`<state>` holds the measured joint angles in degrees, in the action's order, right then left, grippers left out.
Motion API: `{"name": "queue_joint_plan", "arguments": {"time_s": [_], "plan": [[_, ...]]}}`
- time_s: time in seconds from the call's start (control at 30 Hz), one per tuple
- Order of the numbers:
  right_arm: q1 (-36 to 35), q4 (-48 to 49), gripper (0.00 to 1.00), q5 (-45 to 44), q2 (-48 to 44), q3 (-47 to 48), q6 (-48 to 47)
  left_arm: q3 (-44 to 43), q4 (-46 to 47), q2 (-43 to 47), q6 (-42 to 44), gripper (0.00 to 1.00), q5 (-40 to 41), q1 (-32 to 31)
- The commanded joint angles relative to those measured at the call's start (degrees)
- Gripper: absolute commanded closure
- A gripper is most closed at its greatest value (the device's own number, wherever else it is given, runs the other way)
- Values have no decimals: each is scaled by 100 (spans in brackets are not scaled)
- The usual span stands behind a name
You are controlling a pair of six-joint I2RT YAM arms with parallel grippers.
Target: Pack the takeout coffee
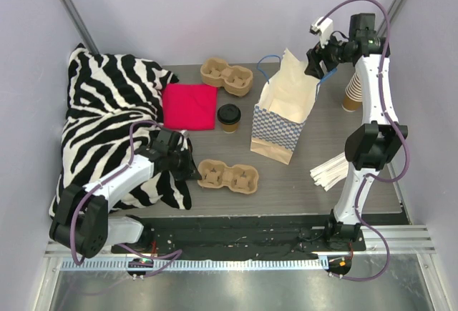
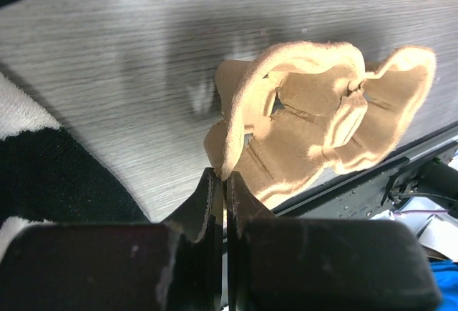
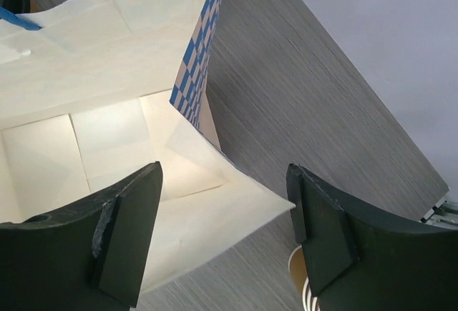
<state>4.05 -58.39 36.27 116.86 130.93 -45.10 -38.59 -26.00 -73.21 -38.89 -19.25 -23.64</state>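
Coffee [image 1: 229, 116] unpacked, mid-table; my left gripper [image 2: 220, 182] pinches rim of near-edge carrier [image 2: 315, 132], right gripper [image 3: 223, 211] spread over empty bag [image 3: 86, 53].

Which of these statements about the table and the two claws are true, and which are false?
1. The takeout coffee already sits inside the paper bag. False: it stands on the table, between the red cloth and the bag.
2. The right gripper is open over the bag's mouth. True.
3. The left gripper is wide open. False: it is shut on the rim of the near cup carrier.
4. A second cup carrier lies toward the far side of the table. True.
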Motion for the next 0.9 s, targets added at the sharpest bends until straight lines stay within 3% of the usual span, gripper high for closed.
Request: {"name": "queue_joint_plan", "arguments": {"time_s": [0.0, 0.2, 0.3, 0.43, 0.53, 0.7, 0.87], "plan": [[-168, 12, 24, -85, 12, 240, -438, -386, -335, 263, 399, 100, 9, -44], [-300, -5, 26, -243, -49, 231, -780, -483, -634, 360, 567, 100, 96, -36], [-344, 126, 20, -445, -163, 178, -886, -492, -634, 343, 594, 100, 61, -44], [-353, 302, 4, -525, -339, 178, -948, -509, -626, 334, 576, 100, 0, -36], [-405, 364, 2, -630, -418, 161, -1149, -501, -608, 325, 567, 100, -53, -44], [-748, 241, 5, -972, -313, 90, -1614, -562, -591, 290, 550, 100, -62, -36], [-1012, 152, 19, -1131, -59, 73, -1730, -755, -818, 430, 690, 100, -53, -36]]}}
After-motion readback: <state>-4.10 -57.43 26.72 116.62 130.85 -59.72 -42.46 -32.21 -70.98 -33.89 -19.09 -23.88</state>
